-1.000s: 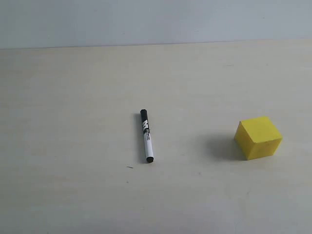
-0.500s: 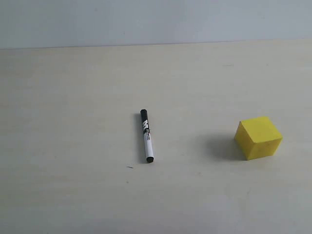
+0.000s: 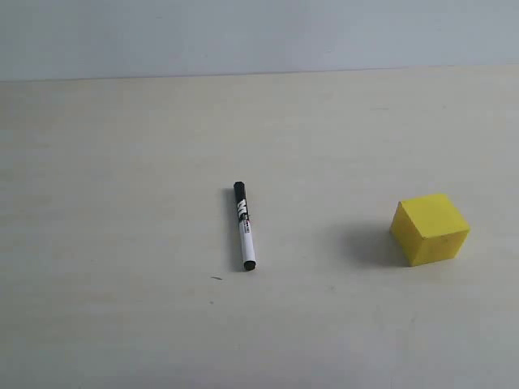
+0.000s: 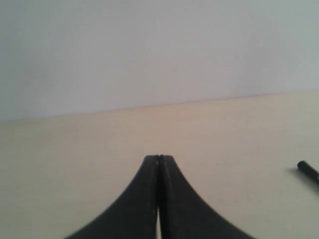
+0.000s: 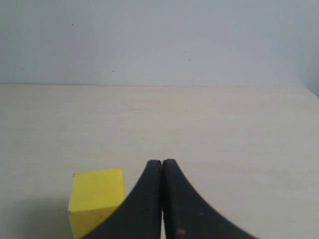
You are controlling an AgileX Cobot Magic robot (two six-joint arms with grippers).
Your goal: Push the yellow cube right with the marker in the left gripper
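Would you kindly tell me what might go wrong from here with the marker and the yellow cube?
1. The slim white marker with black cap lies flat on the pale table, unheld; the black left gripper is shut and may knock it away unless opened.
2. Pushed off-centre, the bright yellow cube may turn rather than slide right.

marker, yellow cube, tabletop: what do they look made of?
Marker: likely plastic, with a smooth white barrel, black print, black cap and end.
Yellow cube: matte, uniform colour, crisp edges, no glare. Could be foam, painted wood or plastic, can't tell which.
Tabletop: pale beige, matte, faint streaks. Looks like laminate or light wood.
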